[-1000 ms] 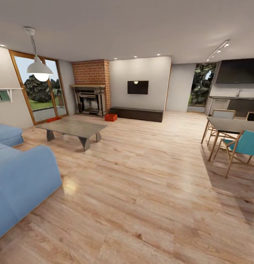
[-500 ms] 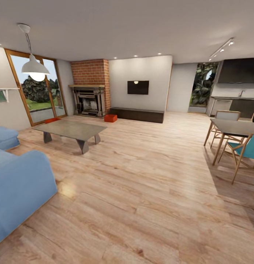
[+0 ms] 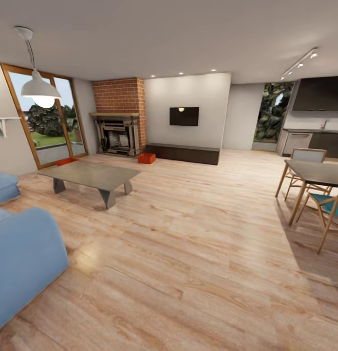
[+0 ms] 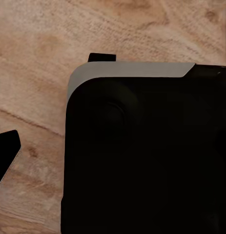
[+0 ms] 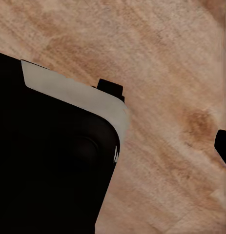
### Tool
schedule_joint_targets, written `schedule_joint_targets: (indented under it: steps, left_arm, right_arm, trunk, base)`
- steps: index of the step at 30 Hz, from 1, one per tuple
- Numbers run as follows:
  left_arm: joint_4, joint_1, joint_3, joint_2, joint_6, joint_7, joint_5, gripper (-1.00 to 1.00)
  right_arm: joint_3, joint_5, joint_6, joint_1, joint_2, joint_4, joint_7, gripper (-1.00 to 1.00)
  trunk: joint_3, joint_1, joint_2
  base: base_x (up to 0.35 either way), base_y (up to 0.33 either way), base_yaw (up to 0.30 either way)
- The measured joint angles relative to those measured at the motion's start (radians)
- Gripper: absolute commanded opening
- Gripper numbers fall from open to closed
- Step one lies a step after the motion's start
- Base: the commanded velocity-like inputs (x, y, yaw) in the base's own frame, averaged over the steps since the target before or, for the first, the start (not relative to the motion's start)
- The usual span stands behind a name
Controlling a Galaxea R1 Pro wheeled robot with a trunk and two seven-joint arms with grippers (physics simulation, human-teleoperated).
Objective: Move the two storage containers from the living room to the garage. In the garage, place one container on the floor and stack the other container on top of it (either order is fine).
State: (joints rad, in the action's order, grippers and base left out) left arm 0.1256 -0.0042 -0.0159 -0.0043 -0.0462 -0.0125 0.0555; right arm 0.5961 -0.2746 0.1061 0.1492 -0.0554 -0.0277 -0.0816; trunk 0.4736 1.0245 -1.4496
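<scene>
Containers: two orange-red trays stand on the plank floor of the living room, far ahead of both pincers. One container sits between the brick fireplace and the low dark bench, just beside the bench's end. The other container lies behind the coffee table, near the glass doors, and is partly hidden by the tabletop. Both are too small here to tell what, if anything, they hold.

Compared with a second ago the whole head view has shifted, so the camera has moved: the blue sofa takes up less of the frame, the lamp sits further to the side, and the dining table has slid towards the opposite edge. The trays keep their places beside fireplace and doors.

Each wrist view gives the planks at close range beside a dark rounded body with a pale grey rim. A dark tip at the edge of the left wrist view is perhaps a finger. Whether the left pincer or the right pincer is released or clenched cannot be told.
</scene>
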Motion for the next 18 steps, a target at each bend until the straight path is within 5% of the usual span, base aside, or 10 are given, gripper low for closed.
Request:
schedule_joint_targets:
  steps: [18]
  left_arm:
    - [0.0,0.0,0.0,-0.001,0.0,0.0,0.0,1.0]
  right_arm:
    - [0.0,0.0,0.0,0.0,0.0,0.0,0.0,1.0]
  trunk:
    - [0.0,0.0,0.0]
  base:
    - [0.321,0.0,0.0]
